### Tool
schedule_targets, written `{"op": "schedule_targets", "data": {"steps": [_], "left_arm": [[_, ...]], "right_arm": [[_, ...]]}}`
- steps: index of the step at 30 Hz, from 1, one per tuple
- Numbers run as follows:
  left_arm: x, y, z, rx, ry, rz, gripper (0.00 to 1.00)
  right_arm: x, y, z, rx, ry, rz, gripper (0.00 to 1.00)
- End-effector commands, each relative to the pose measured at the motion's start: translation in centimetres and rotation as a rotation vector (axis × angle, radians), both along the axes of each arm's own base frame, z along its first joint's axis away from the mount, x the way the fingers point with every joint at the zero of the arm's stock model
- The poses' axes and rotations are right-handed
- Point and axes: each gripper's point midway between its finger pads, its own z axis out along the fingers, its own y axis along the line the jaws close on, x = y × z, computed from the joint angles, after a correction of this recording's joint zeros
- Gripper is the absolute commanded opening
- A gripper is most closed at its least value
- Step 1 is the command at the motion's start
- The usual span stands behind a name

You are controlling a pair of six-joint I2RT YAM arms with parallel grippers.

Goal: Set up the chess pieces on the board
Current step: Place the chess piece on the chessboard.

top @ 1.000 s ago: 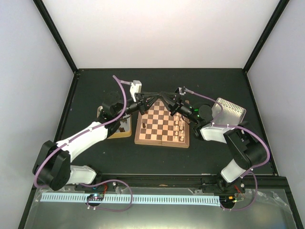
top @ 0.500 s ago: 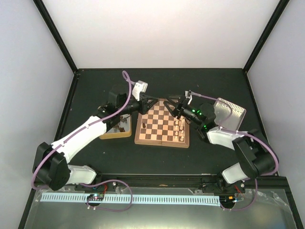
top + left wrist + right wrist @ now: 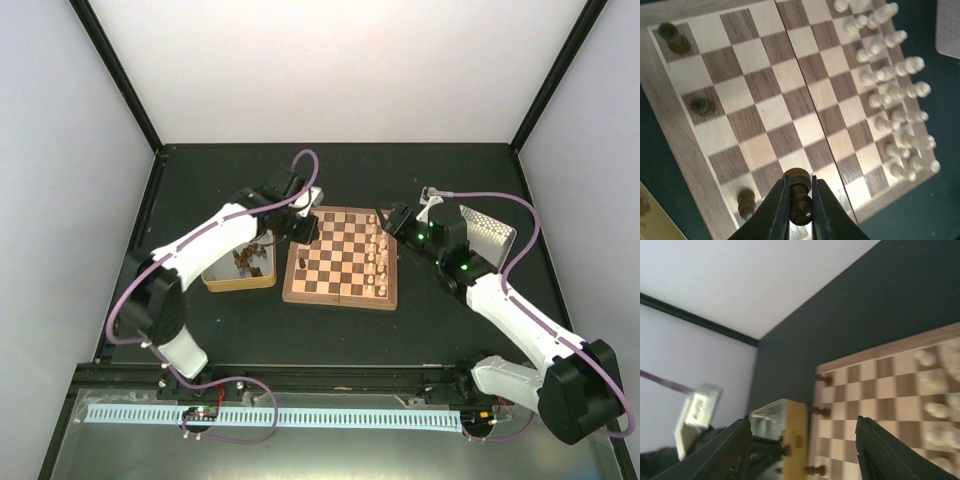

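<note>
- Yellowish tin (image 3: 238,265) on the dark tabletop (image 3: 340,180), just left of the board; a few dark pieces (image 3: 243,260) lie inside.
- L arm reaches over the tin to the board's far left corner.
- L fingers (image 3: 775,215) are pressed onto a dark piece (image 3: 800,197), pinching it upright betw. the tips, above the near left squares in the wrist view.
- Board (image 3: 340,298) sits mid-tabletop, betw. the 2 arms; checks are tan & dark brown w/ a plain wood border (image 3: 672,125).
- 3 dark men stand upright on the board's left edge column: one at a corner square (image 3: 674,37), one further along (image 3: 702,105), one just beside the L fingers (image 3: 745,202).
- Middle squares are bare wood.
- Cream pieces (image 3: 890,100) crowd the 2 right columns, roughly in 2 lines, upright; from above they read as a pale strip (image 3: 378,258) w/ one more at the far right (image 3: 372,218).
- R fingers (image 3: 732,455) are spread wide w/ nothing betw. them, up off the tabletop near the board's far right corner (image 3: 397,218). The wrist cam looks across the board to the tin, blurred.
- Silvery perforated tray (image 3: 487,232) right of the board, behind the R arm, tilted.
</note>
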Motion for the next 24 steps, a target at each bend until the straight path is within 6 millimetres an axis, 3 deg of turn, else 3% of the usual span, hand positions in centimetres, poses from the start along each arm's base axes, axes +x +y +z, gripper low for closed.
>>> {"op": "schedule_targets", "data": {"steps": [1, 7, 11, 13, 24], "left_arm": [[2.9, -0.1, -1.6, 0.157, 0.031, 0.023, 0.02], [7.6, -1.1, -4.4, 0.272, 0.046, 0.073, 0.02], [9.8, -2.6, -5.4, 0.257, 0.051, 0.088, 0.02], [10.7, -2.4, -6.0, 0.29, 0.045, 0.109, 0.02], [13.0, -1.5, -8.8, 0.344, 0.068, 0.162, 0.03]], "right_arm": [[-0.3, -3.9, -2.8, -0.24, 0.035, -0.126, 0.59], [-0.9, -4.8, -3.2, -0.288, 0.044, -0.14, 0.59], [-1.0, -4.8, -3.6, -0.293, 0.05, -0.138, 0.59], [-1.0, -4.7, -3.7, -0.296, 0.054, -0.126, 0.59], [-1.1, -4.3, -4.5, -0.292, 0.074, -0.107, 0.6]]}}
